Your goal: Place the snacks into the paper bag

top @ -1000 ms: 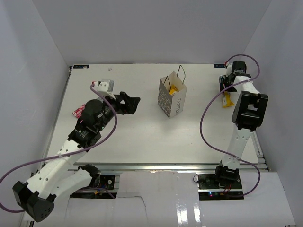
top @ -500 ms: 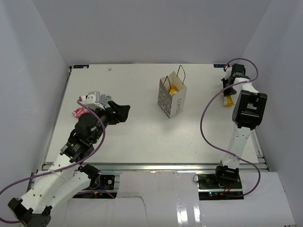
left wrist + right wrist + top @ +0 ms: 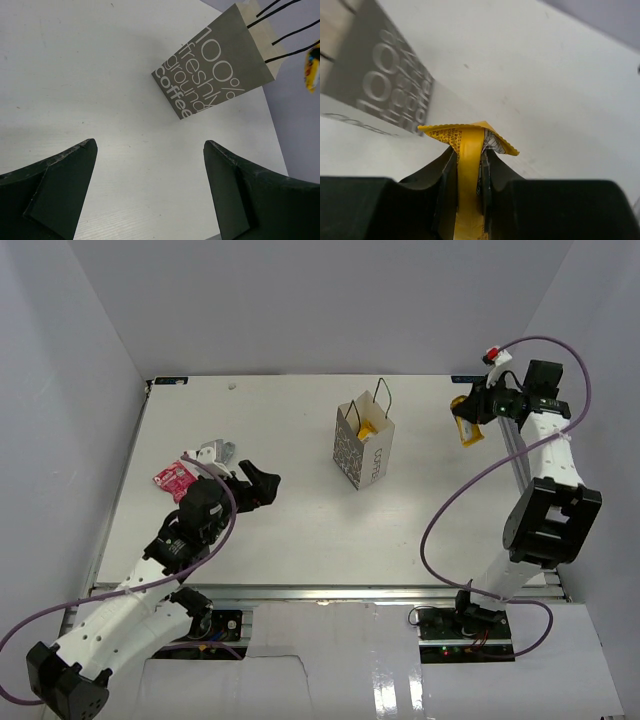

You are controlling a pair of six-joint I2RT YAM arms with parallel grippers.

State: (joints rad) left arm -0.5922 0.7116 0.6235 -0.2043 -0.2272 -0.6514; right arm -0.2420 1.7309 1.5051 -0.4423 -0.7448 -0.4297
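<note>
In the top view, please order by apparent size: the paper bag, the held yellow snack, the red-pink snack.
1. paper bag.
2. red-pink snack and held yellow snack look alike; the yellow one is above the table, partly hidden in the right gripper.

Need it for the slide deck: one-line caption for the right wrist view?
Right gripper shut on a yellow snack packet, lettered paper bag blurred beyond it on the white table.

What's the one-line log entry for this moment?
right gripper: shut on yellow snack | left gripper: open, empty | paper bag: upright
</note>
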